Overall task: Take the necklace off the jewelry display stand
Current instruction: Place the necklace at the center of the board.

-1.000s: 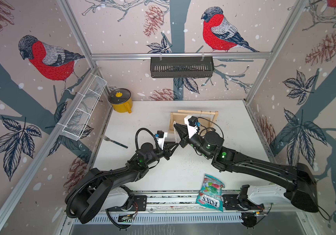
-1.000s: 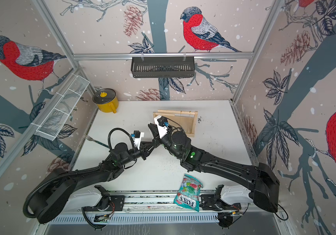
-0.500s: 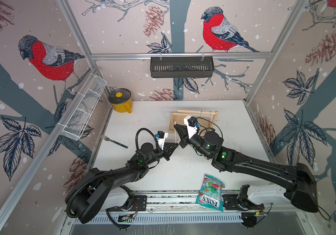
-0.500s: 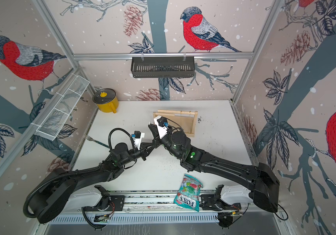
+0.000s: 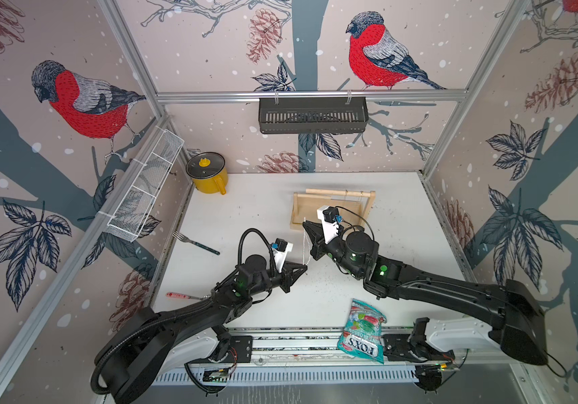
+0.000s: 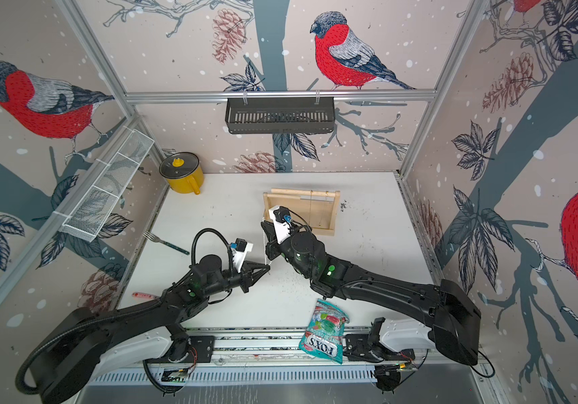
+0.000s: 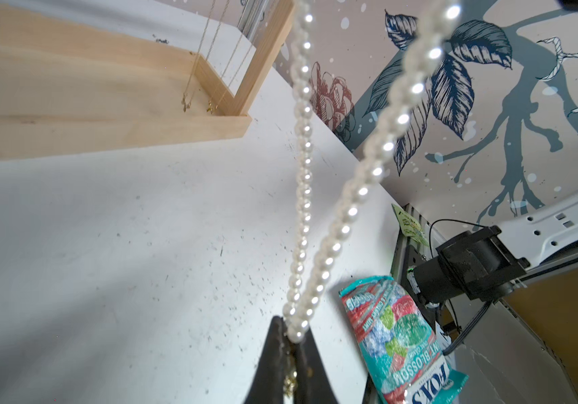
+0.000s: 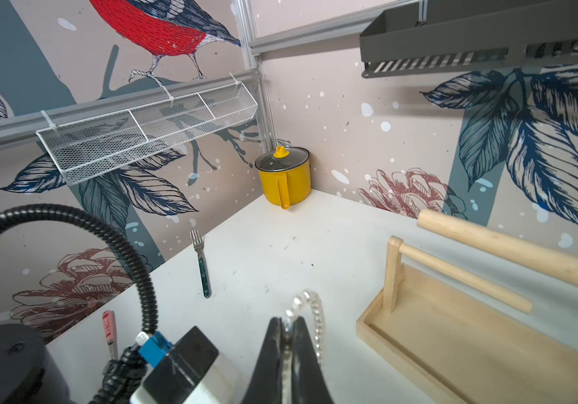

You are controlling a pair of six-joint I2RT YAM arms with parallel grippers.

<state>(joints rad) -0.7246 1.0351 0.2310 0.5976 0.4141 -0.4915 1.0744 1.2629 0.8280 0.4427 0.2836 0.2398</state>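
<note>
Now that the left gripper [image 7: 293, 335] has clamped onto the lower end of the pearl necklace [image 7: 304, 182], whose upper end the right gripper [image 8: 289, 325] holds pinched, the strand hangs between both claws, clear of the jewelry display stand [image 5: 310, 211], so removal appears effectively complete.

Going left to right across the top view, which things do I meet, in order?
white mesh basket → yellow pot → pearl necklace → candy bag. Left out because they overlap others sideways: fork, jewelry display stand.
</note>
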